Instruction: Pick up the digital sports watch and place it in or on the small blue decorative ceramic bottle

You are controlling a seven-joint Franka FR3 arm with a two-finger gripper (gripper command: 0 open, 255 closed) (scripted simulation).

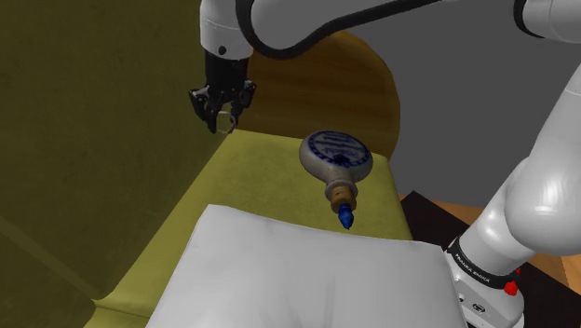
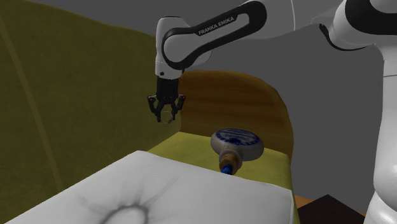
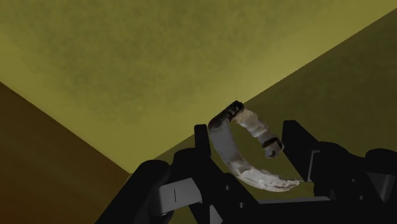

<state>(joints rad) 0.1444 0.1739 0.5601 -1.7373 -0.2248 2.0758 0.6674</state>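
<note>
My black gripper [image 1: 223, 114] [image 2: 167, 113] hangs in the air above the olive cushion [image 1: 242, 186], shut on the watch. The watch [image 3: 222, 145], a pale grey and white band curved into a loop, sits clasped between the two fingers [image 3: 202, 143]. It shows as a small ring at the fingertips [image 1: 223, 119] [image 2: 169, 117]. The bottle [image 1: 337, 158] [image 2: 236, 146] is a round white flask with blue patterning, a tan neck and a blue stopper. It lies on its side on the cushion, below the gripper and toward the shoulder view's right, stopper pointing at the pillow.
A big white pillow [image 1: 307, 280] [image 2: 159, 191] covers the near part of the cushion. Olive upholstery [image 1: 93, 121] rises on the shoulder view's left. A rounded wooden panel [image 1: 372, 88] stands behind the bottle. My stand's arm base [image 1: 493, 252] is at the lower right.
</note>
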